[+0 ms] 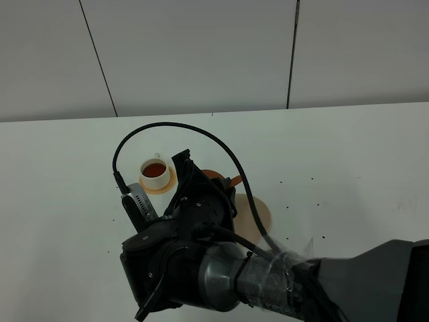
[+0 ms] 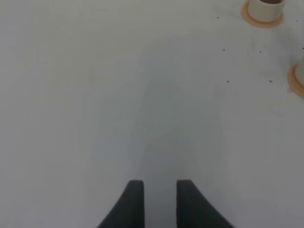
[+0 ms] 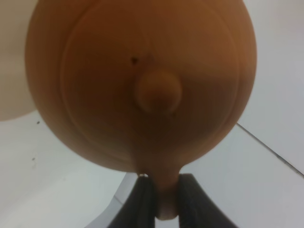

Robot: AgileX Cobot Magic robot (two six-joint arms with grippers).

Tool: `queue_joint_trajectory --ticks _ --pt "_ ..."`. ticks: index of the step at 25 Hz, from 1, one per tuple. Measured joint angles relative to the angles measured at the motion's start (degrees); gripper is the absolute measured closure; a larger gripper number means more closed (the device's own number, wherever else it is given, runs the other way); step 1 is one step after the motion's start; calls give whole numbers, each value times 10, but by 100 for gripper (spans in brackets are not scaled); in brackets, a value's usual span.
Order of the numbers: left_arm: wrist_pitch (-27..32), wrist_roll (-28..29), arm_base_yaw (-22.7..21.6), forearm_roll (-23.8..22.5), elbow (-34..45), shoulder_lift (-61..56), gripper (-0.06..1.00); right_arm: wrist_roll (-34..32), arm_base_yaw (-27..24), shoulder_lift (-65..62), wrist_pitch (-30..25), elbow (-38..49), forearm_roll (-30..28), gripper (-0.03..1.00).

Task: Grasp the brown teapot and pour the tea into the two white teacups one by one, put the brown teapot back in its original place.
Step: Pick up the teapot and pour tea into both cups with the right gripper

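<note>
1. The right end effector [image 3: 160, 202] is pinching the straight side handle of the squat reddish-brown clay teapot [image 3: 142, 80], its two dark fingers [image 3: 142, 199] pressed against the handle on either side.
2. In the right wrist view the teapot fills most of the picture, its round lid and knob [image 3: 159, 91] facing the camera.
3. From the high camera the black right arm [image 1: 194, 248] hides most of the teapot; only a reddish-brown sliver [image 1: 218, 176] shows, held above the white worktop [image 1: 348, 161].
4. A small cream-white teacup [image 1: 155, 172] with dark tea [image 1: 155, 168] in it sits on a round orange coaster [image 1: 167, 185], just beside the arm.
5. A round flat beige saucer [image 1: 263, 213] lies partly hidden under the arm.
6. The left end effector [image 2: 159, 204] hangs over bare worktop, its fingers slightly apart and holding nothing; two cups on orange coasters [image 2: 262, 14] sit well apart from it.
</note>
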State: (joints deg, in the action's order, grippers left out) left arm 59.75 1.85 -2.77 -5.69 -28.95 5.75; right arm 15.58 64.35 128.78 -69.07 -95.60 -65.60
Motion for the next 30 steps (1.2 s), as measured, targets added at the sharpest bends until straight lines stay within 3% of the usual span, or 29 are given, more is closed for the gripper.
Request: queue_joint_trajectory --ticks 30 --pt "0 0 0 0 0 0 70 0 0 0 0 0 2 87"
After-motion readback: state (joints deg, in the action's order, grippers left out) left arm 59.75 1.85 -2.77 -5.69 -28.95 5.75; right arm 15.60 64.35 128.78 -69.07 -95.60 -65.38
